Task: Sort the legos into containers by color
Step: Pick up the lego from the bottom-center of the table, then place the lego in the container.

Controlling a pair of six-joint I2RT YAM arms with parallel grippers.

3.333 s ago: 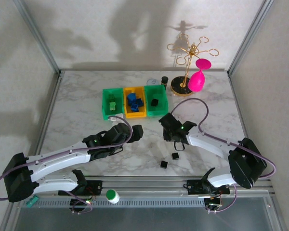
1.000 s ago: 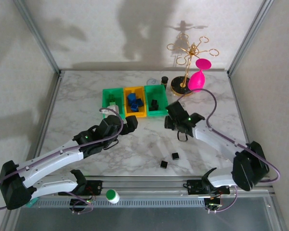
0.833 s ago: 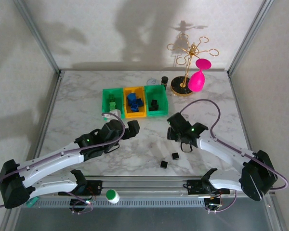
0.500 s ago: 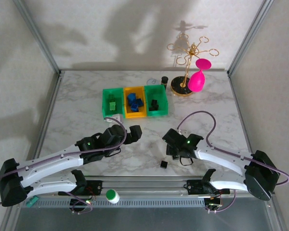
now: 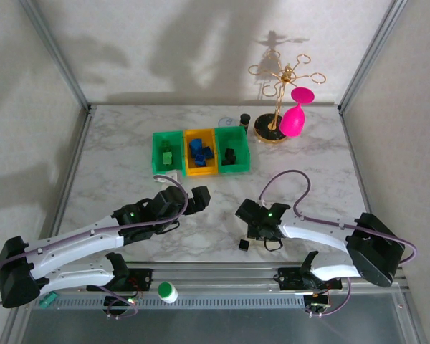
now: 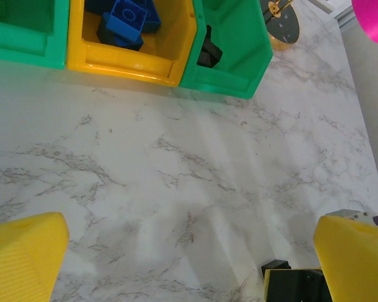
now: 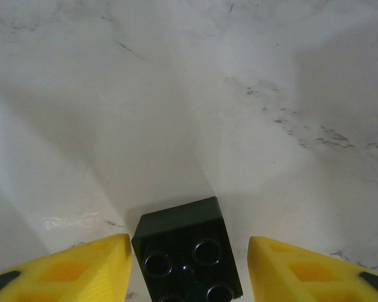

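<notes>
one black brick (image 7: 188, 251) lies studs up on the marble table (image 7: 252, 94), between the yellow fingers (image 7: 82, 267) of the right gripper (image 7: 188, 267). i note the jaws are narrowed around it but not clamped: the finger on the left of the wrist view is at the brick's edge, and a gap shows on the other side. from overhead, the right gripper (image 5: 256, 228) is low over the table's near centre. a second black brick (image 5: 243, 245) lies loose just beside it, on the near side.

the bins stand in a row further back. the left green bin (image 5: 158, 154) holds a green brick (image 5: 168, 155). the yellow bin (image 5: 201, 170) holds blue bricks (image 5: 198, 150). the right green bin (image 5: 242, 154) holds black pieces (image 5: 231, 154).

the left gripper (image 5: 199, 197) hovers over bare marble short of the bins, its jaws spread wide and empty. its wrist camera looks toward the yellow bin (image 6: 123, 63) and the right green bin (image 6: 233, 69).

a green-and-white cap (image 5: 168, 291) sits on the front rail.
</notes>
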